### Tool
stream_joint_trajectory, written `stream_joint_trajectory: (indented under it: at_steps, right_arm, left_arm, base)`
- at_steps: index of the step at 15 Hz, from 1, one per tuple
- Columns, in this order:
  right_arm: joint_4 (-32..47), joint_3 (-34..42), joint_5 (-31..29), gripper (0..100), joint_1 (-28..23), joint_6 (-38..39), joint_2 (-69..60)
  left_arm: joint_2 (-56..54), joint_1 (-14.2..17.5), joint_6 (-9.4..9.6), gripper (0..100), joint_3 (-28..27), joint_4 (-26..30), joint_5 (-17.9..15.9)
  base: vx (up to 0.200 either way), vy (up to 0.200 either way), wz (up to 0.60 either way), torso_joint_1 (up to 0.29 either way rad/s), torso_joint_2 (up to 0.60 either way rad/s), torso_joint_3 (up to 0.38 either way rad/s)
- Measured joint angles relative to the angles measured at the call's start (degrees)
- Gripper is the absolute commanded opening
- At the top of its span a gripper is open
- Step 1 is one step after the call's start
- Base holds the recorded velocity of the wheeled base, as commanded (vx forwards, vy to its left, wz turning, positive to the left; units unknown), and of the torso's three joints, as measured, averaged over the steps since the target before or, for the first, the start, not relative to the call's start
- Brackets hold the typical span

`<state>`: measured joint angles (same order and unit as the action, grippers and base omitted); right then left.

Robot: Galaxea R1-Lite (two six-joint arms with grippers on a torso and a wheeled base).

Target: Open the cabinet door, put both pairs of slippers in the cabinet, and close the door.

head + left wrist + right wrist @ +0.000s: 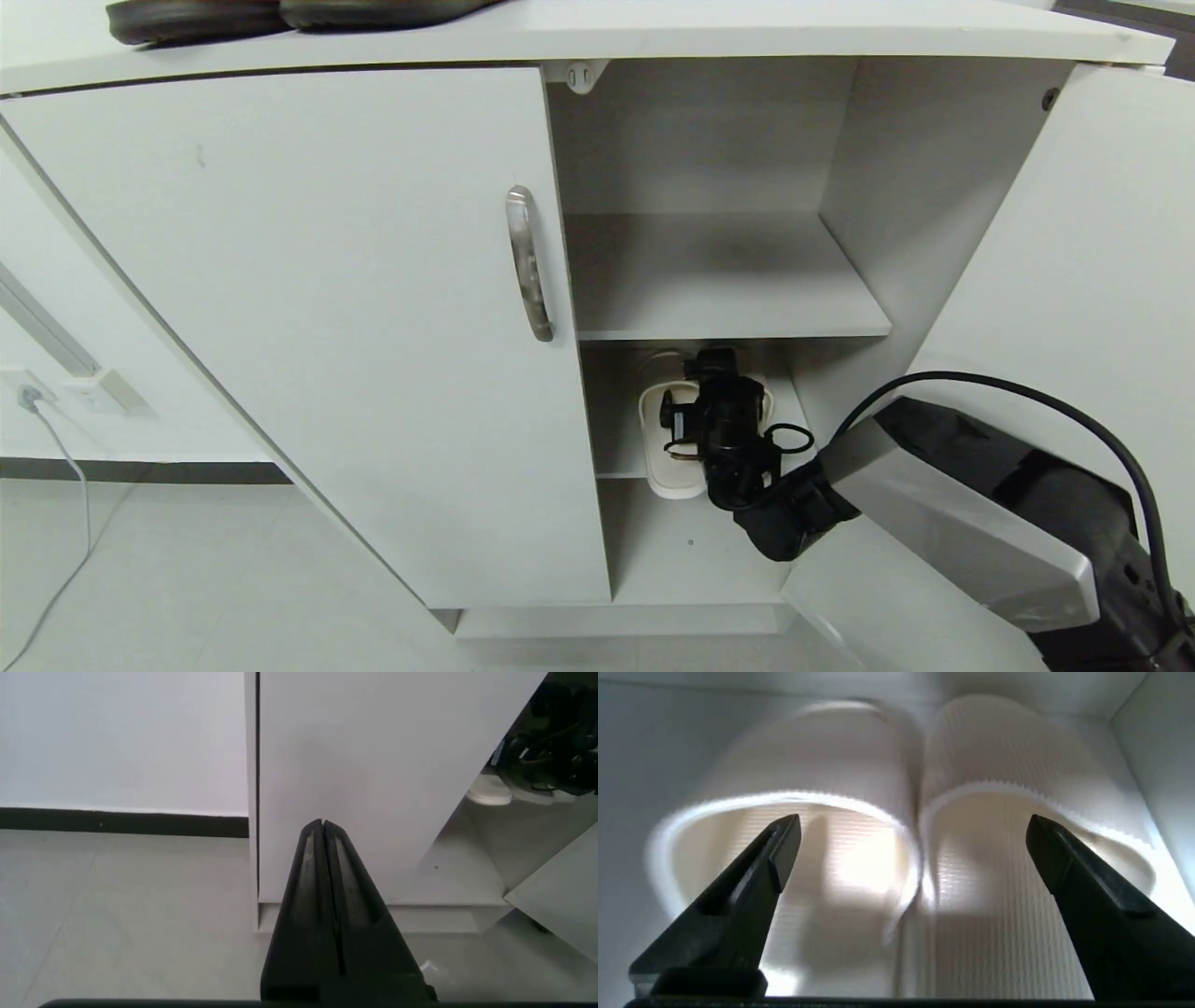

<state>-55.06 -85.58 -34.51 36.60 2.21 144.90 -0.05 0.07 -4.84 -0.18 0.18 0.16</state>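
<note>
White slippers (656, 462) lie on the lower shelf (616, 448) of the cabinet (280, 327), at 5 o'clock from the closed door's handle (528, 264). The right end effector (724, 411) is directly over them. Dark slippers (280, 14) rest on the cabinet top at 11 o'clock. The right door (1074, 280) stands open at 3 o'clock.

From the left wrist, the left end effector (322, 831) is clenched, its fingers pressed together, facing the closed door (374, 765).

From the right wrist, the right end effector (913, 826) is released. Its fingers are spread wide, with the white slippers (990, 887) side by side just beyond them.
</note>
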Motion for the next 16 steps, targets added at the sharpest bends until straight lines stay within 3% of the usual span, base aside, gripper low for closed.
stream_joint_trajectory:
  at_steps: [10,13,16]
  right_arm:
    - [-16.0,34.8,-0.1,100,5.5,-0.1,-15.0]
    - [-18.4,39.3,0.0,100,7.2,-0.4,-16.8]
    - [-18.6,39.9,-0.1,100,7.6,-0.4,-17.4]
  left_arm:
    - [0.0,0.0,0.06,0,0.0,0.0,-0.1]
    - [0.0,0.0,0.09,0,0.0,0.0,-0.1]
    - [0.0,0.0,0.11,0,0.0,0.0,-0.1]
  base:
    - [0.000,0.000,0.00,0.000,0.00,0.000]
    - [0.000,0.000,0.00,0.000,0.00,0.000]
    - [-0.200,0.000,0.00,0.001,0.00,0.001]
